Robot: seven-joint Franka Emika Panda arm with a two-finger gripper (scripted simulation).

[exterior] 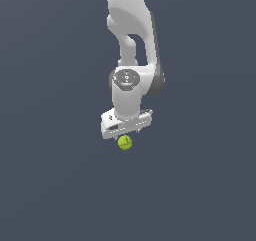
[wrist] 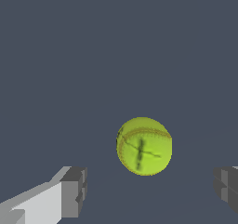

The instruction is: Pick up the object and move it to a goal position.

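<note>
The ball (exterior: 125, 142) lies on the plain dark grey surface (exterior: 50, 185), a small yellow-green sphere with faint dark seam marks. In the exterior view it shows just below the white gripper (exterior: 126, 135), wholly in view and just clear of the gripper body, with the arm (exterior: 131, 30) reaching in from above. No goal marker shows in either view, so where the ball must go cannot be told from here.

In the wrist view the gripper (wrist: 151, 190) is spread wide: one grey finger pad (wrist: 74, 190) and the other (wrist: 227, 188) stand well apart, and the ball (wrist: 144, 145) sits between their lines but a little beyond the tips, touching neither. It is much narrower than the gap, so there is plenty of room on both sides. It looks somewhat nearer the middle than either pad.

By my judgement the step in hand is the approach for the grasp: the gripper is lined up over the ball and nothing is held yet. The next move calls for coming down until the pads bracket the ball around its widest part, then closing evenly on it. A ball rolls easily, so a pad touching it first on one side could nudge it away; a centred descent and a firm, square pinch seem wise before any lift toward the goal
</note>
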